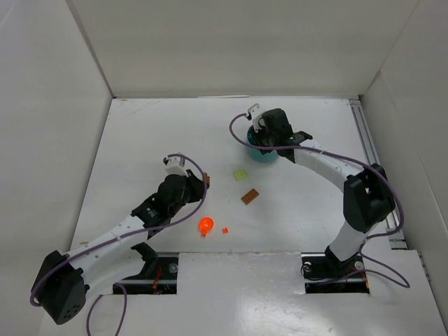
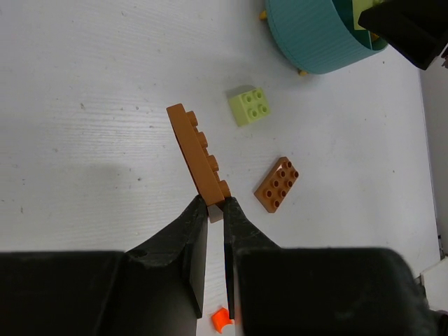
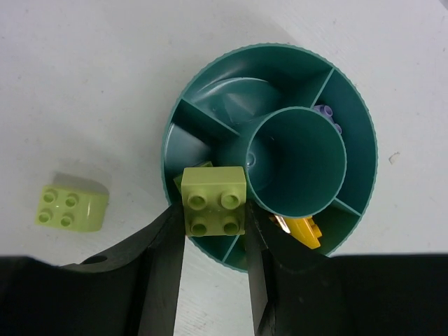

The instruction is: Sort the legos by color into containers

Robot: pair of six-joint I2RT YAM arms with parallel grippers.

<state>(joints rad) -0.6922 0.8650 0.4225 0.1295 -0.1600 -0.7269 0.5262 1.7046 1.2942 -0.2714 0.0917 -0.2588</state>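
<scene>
while the right gripper clamps a pale green brick over a wedge of the teal tub, the left gripper pinches a long brown brick by one end, well apart from the tub. next, as judged: drop green squarely, then carry brown over.

Lighting's bright and flat everywhere, soft overhead light bouncing off the white walls. The bench is nearly blown out in the top view, and the walls lean outward there, so it's a wide lens. Shadows are faint, just a soft grey smudge left of the brown brick. The tub shows a pale sheen inside a far wedge. The pale green brick is crisp, but the black end effector fingers are crushed dark and a bit soft.
</scene>
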